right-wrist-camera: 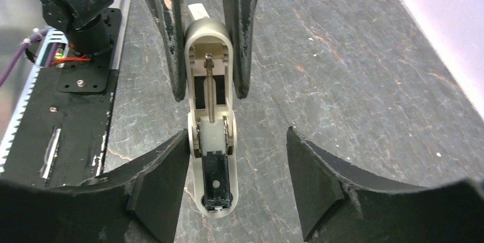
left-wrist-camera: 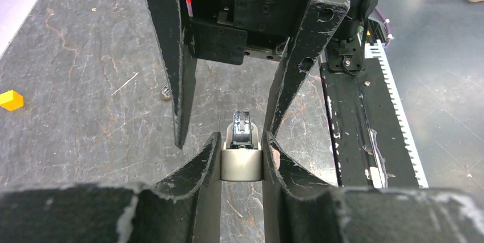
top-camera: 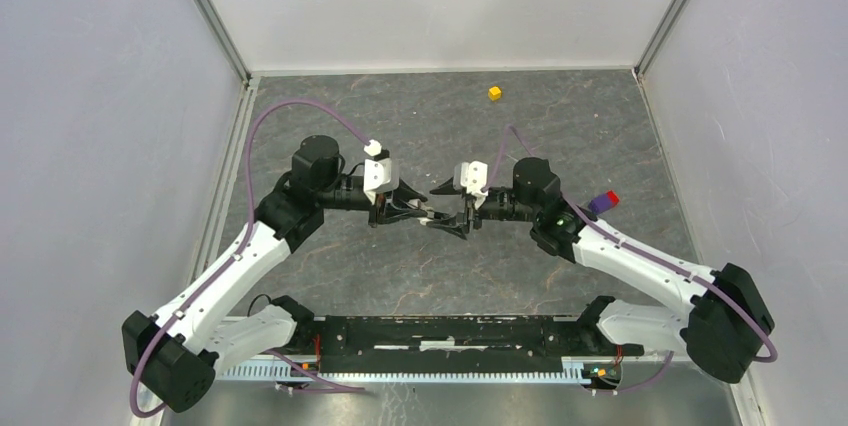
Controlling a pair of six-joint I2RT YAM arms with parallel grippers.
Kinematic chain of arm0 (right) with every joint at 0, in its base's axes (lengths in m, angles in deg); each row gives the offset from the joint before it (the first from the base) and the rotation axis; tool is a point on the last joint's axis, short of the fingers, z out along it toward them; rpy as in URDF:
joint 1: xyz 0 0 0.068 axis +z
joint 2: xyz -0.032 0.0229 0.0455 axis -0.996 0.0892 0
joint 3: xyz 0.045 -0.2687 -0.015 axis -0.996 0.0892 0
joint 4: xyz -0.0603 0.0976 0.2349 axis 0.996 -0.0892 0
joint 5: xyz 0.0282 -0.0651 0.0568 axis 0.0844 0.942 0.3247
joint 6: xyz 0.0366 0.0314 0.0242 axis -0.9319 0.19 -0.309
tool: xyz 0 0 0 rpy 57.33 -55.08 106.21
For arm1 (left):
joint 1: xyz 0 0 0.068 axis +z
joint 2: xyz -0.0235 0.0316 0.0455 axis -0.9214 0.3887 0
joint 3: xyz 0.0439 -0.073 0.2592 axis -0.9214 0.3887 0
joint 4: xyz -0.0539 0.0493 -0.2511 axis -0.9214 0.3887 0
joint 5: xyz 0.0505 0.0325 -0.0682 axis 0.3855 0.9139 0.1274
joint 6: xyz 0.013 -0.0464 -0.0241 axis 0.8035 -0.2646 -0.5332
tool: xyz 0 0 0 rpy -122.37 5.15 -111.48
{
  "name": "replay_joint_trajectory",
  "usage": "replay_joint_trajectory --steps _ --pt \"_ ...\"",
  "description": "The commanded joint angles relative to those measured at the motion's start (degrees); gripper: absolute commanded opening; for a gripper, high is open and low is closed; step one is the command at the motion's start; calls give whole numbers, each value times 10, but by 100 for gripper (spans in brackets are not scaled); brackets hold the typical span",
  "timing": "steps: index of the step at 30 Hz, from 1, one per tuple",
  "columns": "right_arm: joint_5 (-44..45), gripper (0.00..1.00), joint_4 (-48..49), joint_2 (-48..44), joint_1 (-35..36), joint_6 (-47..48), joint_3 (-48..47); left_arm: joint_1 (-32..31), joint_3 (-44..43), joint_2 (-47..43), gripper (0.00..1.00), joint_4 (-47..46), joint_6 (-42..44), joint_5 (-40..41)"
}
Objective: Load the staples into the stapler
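1. Worktop point(top-camera: 560, 126): a dark marbled slab between pale walls. Both arms reach in from its near edge and meet over its centre.
2. Left gripper point(left-wrist-camera: 241, 147): clenched on the rounded end of the stapler point(right-wrist-camera: 210, 112), holding it over the centre of the worktop, apparently clear of the surface.
3. Right gripper point(right-wrist-camera: 237, 134): released, with its jaws spread either side of the stapler's free end. One finger lies just beside the body; contact cannot be told.
4. Stapler: white and lying open, with its inner channel and spring rod exposed.
5. Yellow cube point(top-camera: 494, 93): near the far edge, right of centre, well apart from the work.
6. Staples: not identifiable in any view, so whether they are loaded cannot be told.
7. Risk: the stapler is held by one end only, so a push from the right gripper could pivot or slip it in the left gripper's hold. A finger catching the spring rod could jam the channel.
8. Views: only the right wrist view shows the open channel. The left wrist view shows the clamp on the rounded end and the opposing spread fingers. The top view alone places everything on the worktop.
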Motion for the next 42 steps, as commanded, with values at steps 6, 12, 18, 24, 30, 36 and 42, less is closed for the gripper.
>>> replay_joint_trajectory --steps 6,12,18,24,30,36,42 --pt "-27 34 44 18 17 -16 -17 1 10 -15 2 -36 -23 -31" --pt "-28 17 73 13 16 -36 7 0 27 -34 25 -62 -46 27" --pt "134 16 44 34 3 -63 3 1 53 -95 100 -89 -106 180" --pt "296 16 1 123 -77 -188 -30 1 81 -147 100 -67 -221 482" --pt "481 18 -84 246 -83 -242 -118 1 56 -136 100 69 -314 724" --pt "550 18 -131 354 -78 -312 -196 1 62 -123 100 129 -342 796" --pt "608 20 -143 414 -55 -356 -226 1 69 -119 100 158 -392 881"
